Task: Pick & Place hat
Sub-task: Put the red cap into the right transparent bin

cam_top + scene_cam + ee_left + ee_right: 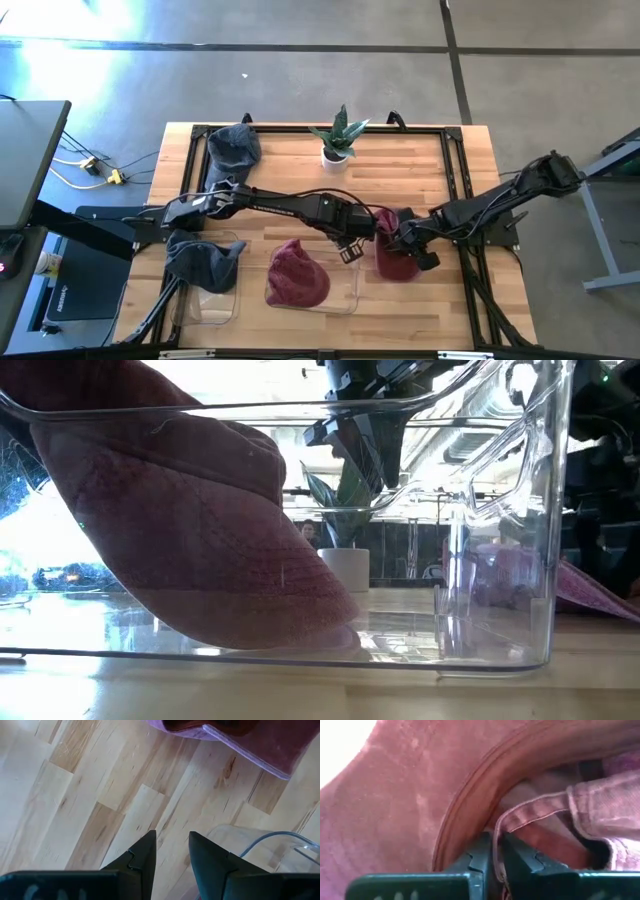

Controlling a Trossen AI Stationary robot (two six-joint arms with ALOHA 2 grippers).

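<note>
Right gripper [408, 243] pinching the edge of a maroon hat [392, 262] on the wooden table [420, 170], apparently just right of a clear bin [345, 300] holding another maroon hat [296, 275], left gripper [171, 851] slightly parted, empty, beside it

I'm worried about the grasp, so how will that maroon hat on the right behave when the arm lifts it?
The maroon hat will probably sag and fold: its fabric already lies crumpled. It looks light, so a thin pinch may do. The right gripper has its fingers closed on just a hem edge, which could slide out.
</note>
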